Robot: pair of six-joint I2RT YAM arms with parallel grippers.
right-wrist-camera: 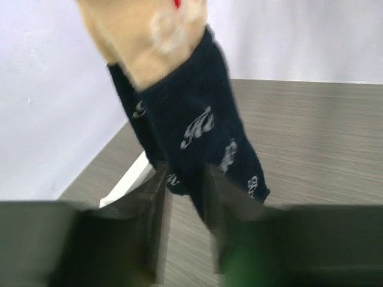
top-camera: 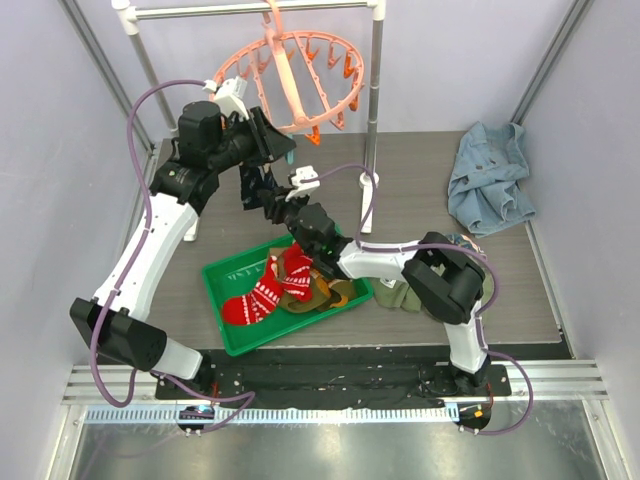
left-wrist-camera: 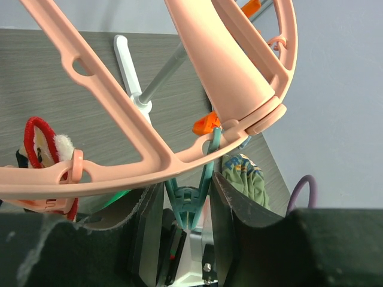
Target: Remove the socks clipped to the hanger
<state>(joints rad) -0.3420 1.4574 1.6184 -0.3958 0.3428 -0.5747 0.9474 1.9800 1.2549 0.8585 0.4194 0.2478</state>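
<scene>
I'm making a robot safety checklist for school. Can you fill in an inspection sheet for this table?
Surface: grey wood-grain table, no spills seen.
Job's things: pink hanger on white rack; navy sock hanging below; red socks and olive socks in green tray.
Clutter: denim garment; olive shirt by the right arm.
Grippers: left gripper straddles a teal peg; right gripper closing on the navy sock.
Cables: purple cables loop along both arms.
Surroundings: pale walls; nothing else seen.

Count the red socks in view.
2, both in the green tray: one red sock at its front left, the other mid-tray on the olive socks. More may lie hidden underneath.
</scene>
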